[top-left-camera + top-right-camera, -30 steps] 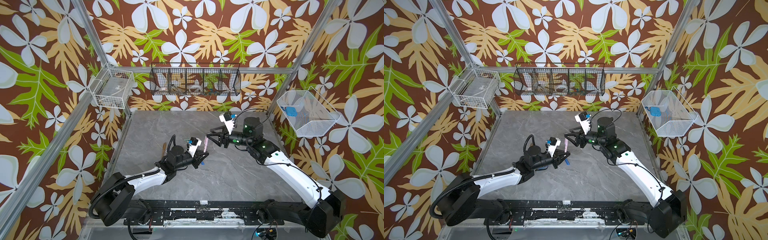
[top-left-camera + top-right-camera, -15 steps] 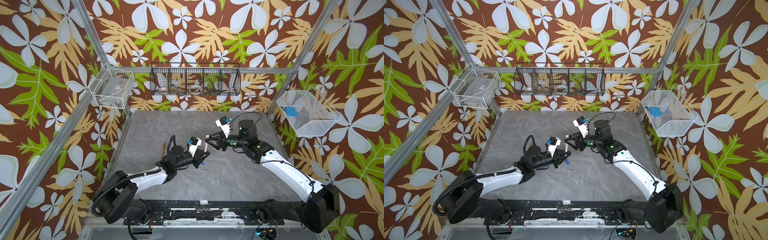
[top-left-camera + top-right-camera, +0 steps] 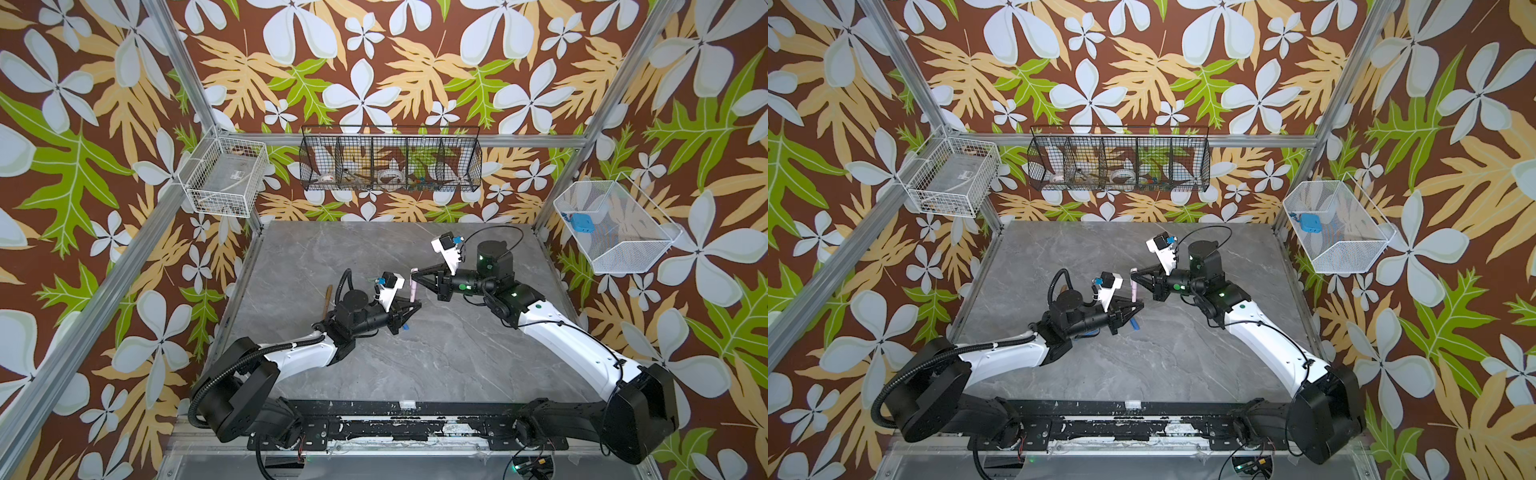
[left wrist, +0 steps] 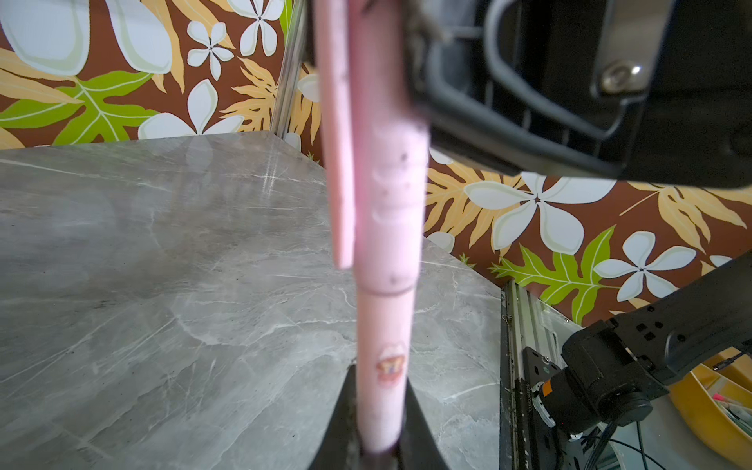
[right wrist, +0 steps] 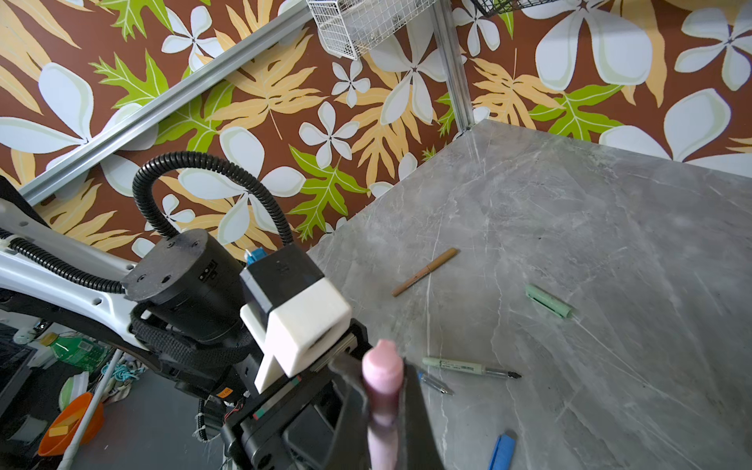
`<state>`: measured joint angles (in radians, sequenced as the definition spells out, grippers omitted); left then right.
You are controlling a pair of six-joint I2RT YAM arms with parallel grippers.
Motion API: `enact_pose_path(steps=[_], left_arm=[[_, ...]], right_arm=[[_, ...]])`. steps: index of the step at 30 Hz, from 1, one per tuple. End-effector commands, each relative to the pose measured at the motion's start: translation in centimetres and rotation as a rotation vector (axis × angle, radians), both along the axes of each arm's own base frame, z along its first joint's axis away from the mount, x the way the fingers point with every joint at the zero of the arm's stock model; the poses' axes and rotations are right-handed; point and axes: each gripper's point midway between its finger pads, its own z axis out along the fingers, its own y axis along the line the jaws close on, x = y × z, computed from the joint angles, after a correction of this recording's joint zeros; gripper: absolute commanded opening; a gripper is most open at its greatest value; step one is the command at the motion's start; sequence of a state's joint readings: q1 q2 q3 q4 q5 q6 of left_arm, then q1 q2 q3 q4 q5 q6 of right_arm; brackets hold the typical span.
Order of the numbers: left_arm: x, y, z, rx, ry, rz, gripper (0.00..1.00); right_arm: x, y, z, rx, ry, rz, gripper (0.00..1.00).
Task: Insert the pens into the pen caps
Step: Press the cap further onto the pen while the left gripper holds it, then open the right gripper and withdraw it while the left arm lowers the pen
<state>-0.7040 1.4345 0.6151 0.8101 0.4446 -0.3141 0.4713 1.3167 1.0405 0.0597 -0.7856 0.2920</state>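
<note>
Grey desk (image 3: 457, 357); above its middle, left gripper (image 3: 417, 306), jaws clamped low on the upright pink pen (image 4: 382, 366); right gripper (image 3: 414, 273), jaws shut on the pink cap (image 4: 390, 203) at the top. Probably light, stiff, slippery: best held squarely mid-barrel. Loose below, leftward: brown pen (image 5: 425, 272), grey-green pen (image 5: 468, 367), green cap (image 5: 547, 301), blue cap (image 5: 502, 451); seemingly out of the way.

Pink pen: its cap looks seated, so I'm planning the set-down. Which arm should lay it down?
Probably left. The left gripper clamps the pink pen by its body, nearer the table; the right gripper pinches only the pink cap at its upper end.
</note>
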Motion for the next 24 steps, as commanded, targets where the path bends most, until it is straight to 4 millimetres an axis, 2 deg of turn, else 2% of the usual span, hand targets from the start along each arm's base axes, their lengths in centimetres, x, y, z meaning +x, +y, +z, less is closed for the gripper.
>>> enact_pose_path(steps=[1, 6, 14, 20, 24], left_arm=[[0.9, 0.0, 3.6, -0.101, -0.082, 0.026, 0.0], [2.2, 0.1, 7.8, -0.192, -0.164, 0.033, 0.0], [3.3, 0.3, 11.9, -0.255, -0.258, 0.044, 0.0], [3.3, 1.3, 13.0, -0.317, -0.257, 0.038, 0.0], [3.9, 1.4, 12.3, -0.287, -0.247, 0.061, 0.0]], right_arm=[[-0.9, 0.4, -0.5, 0.009, 0.031, 0.043, 0.0], [-1.3, 0.3, -2.9, -0.01, 0.082, 0.056, 0.0], [-1.6, -0.3, -5.0, -0.038, 0.112, 0.02, 0.0], [-1.8, -0.6, -6.1, -0.063, 0.128, 0.008, 0.0], [-1.9, -0.8, -6.5, -0.066, 0.123, 0.001, 0.0]])
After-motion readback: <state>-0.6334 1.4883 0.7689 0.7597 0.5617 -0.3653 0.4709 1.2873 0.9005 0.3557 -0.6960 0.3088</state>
